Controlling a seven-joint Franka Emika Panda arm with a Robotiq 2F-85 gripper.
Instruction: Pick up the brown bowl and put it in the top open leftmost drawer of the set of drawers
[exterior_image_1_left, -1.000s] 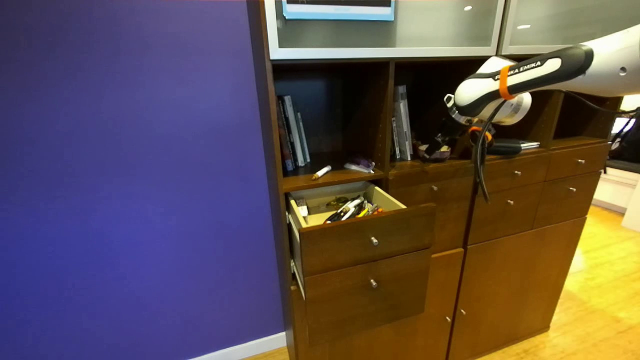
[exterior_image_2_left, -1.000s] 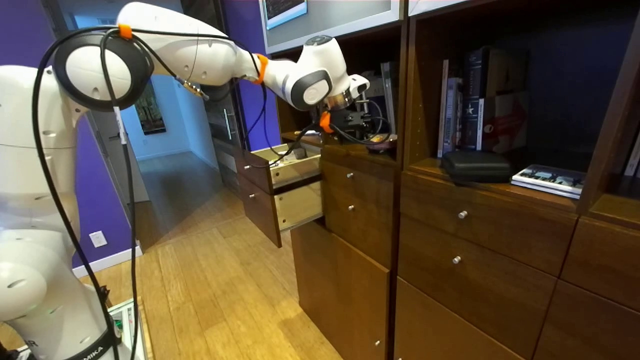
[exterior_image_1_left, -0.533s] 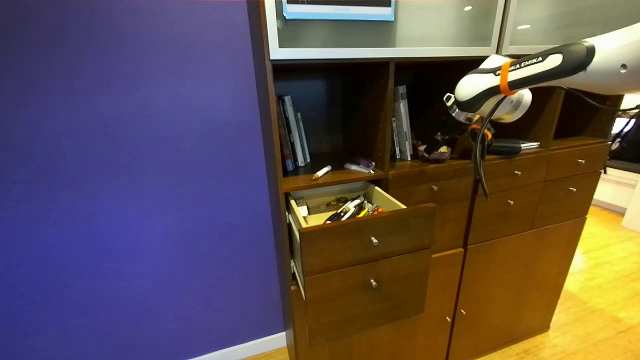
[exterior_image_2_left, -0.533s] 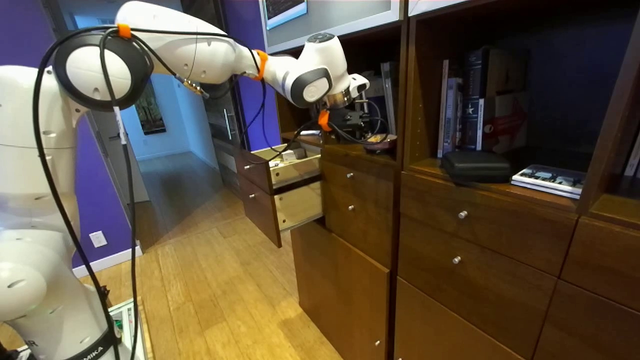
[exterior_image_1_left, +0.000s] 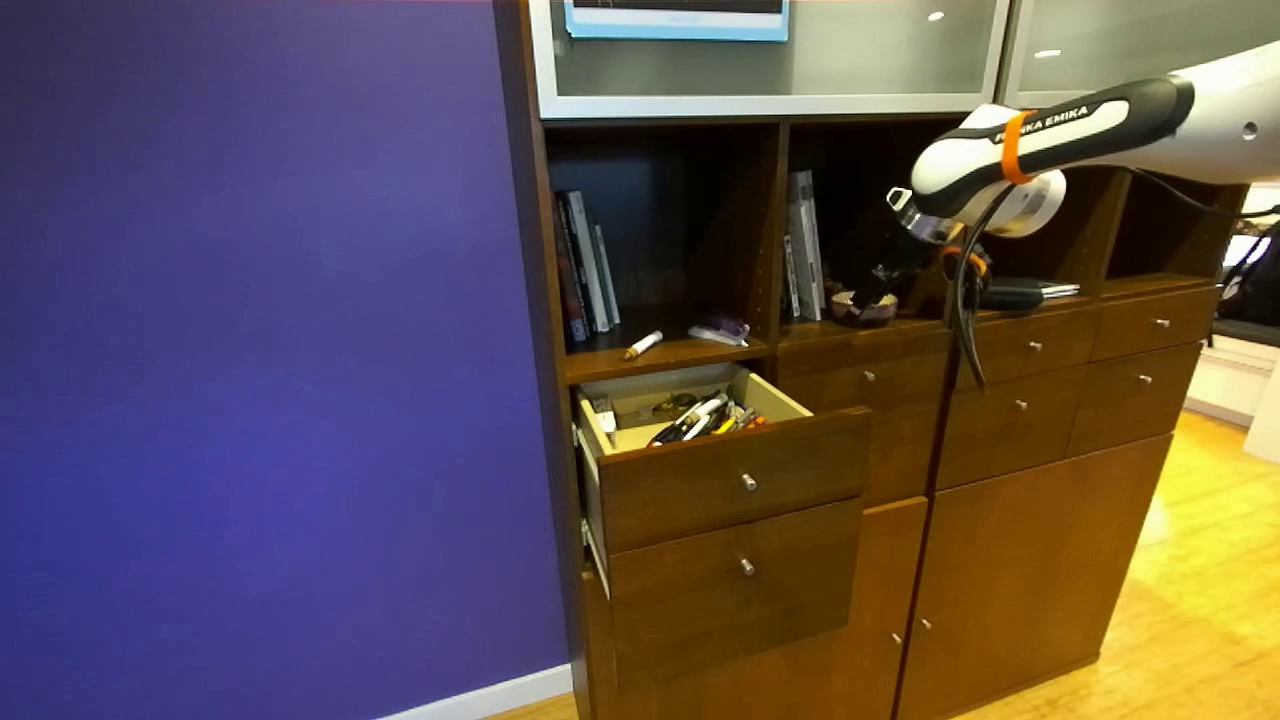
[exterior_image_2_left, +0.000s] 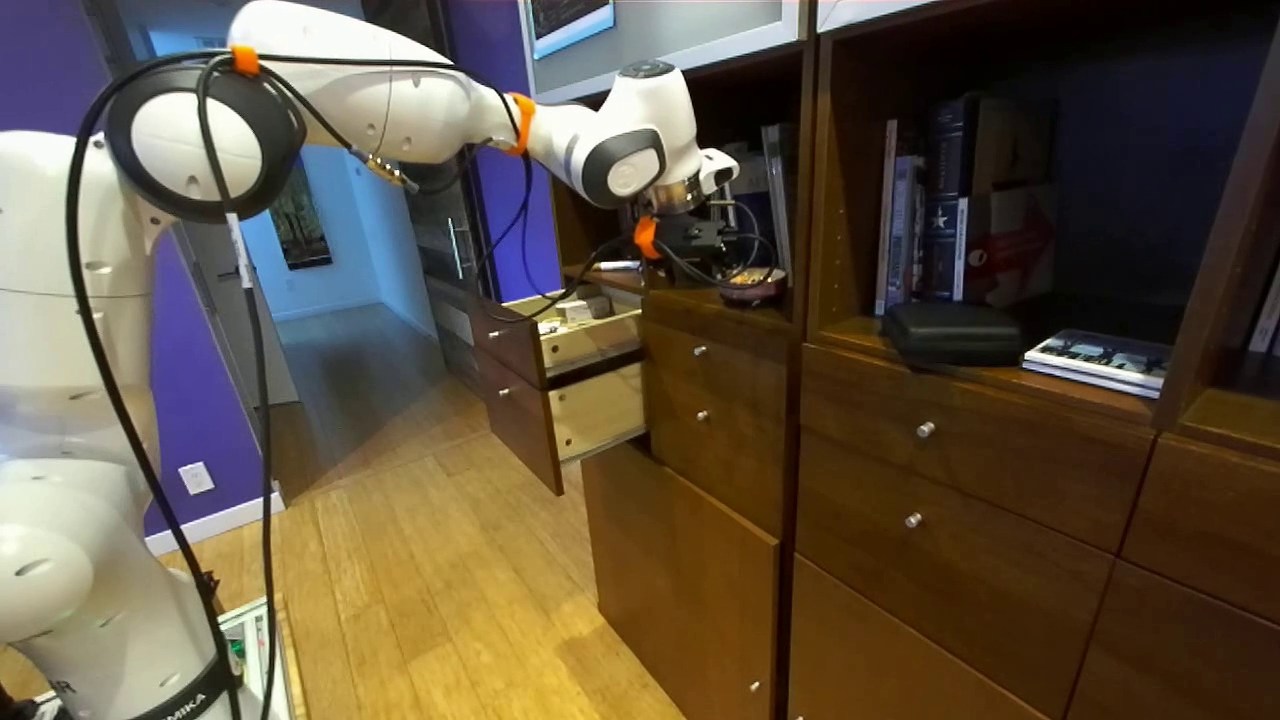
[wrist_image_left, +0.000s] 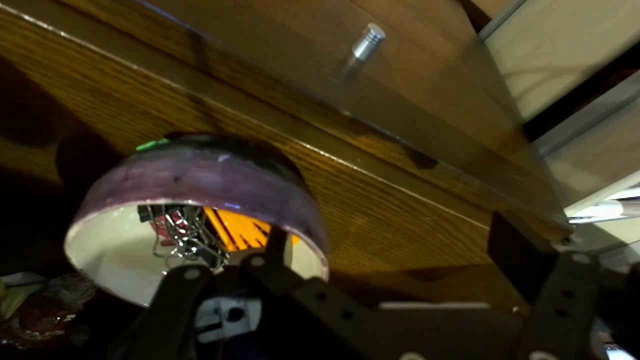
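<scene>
The bowl (wrist_image_left: 215, 172) is dark purplish brown with a pale inside and holds metal clips and orange pieces. It stands on a shelf of the set of drawers (exterior_image_1_left: 1010, 570), near the front edge, and shows in both exterior views (exterior_image_1_left: 876, 315) (exterior_image_2_left: 757, 292). My gripper (wrist_image_left: 400, 247) is open in the wrist view. One finger appears to reach inside the bowl's rim, and the other is outside, well apart from it. In an exterior view the gripper (exterior_image_1_left: 875, 287) is over the bowl. The drawer (exterior_image_1_left: 690, 495) at top left is pulled open and holds pens.
The taller drawer (exterior_image_1_left: 700, 590) below is also pulled out. Upright books (exterior_image_1_left: 803, 245) stand beside the bowl. A marker (exterior_image_1_left: 643, 345) and a purple object (exterior_image_1_left: 722, 330) lie on the left shelf. A black case (exterior_image_2_left: 950, 333) lies in the neighbouring compartment, beyond a divider.
The bowl has shifted slightly on the shelf, a little to the left in both exterior views. The gripper has moved a little with it, and the wrist is at about the same height.
</scene>
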